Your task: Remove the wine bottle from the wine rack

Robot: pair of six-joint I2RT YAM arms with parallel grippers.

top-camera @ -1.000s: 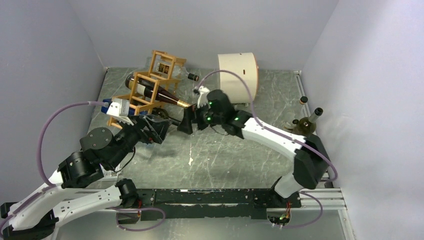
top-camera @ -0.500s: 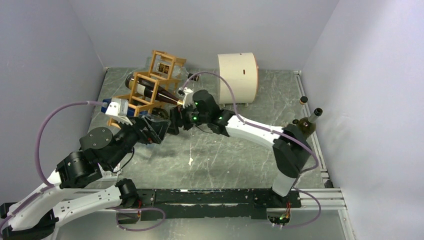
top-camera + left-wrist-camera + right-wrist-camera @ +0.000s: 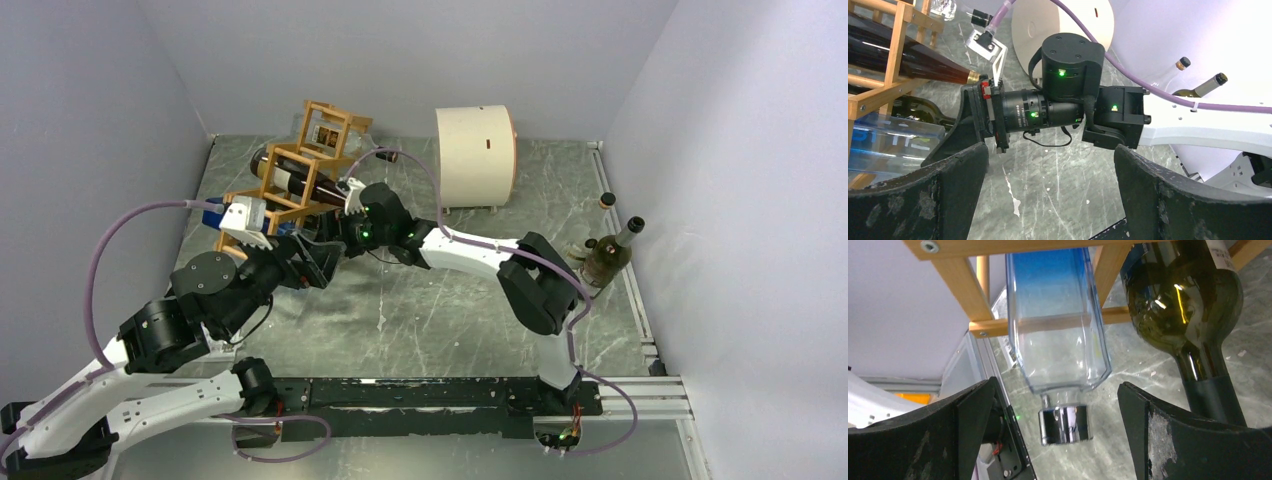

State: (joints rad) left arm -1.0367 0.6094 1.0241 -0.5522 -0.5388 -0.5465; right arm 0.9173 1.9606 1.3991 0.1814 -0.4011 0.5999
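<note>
Wine bottle (image 3: pixel 1193 305) stayed racked, ungrasped, as your right gripper (image 3: pixel 1058 385) advanced open-jawed to the wine rack (image 3: pixel 993 326); left gripper (image 3: pixel 1050 150) hung open too.

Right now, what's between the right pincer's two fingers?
Right wrist view: the silver-capped neck of the clear blue-tinted bottle, lying in the wine rack, sits between the open right pincer fingers, untouched, with bare table behind.
</note>
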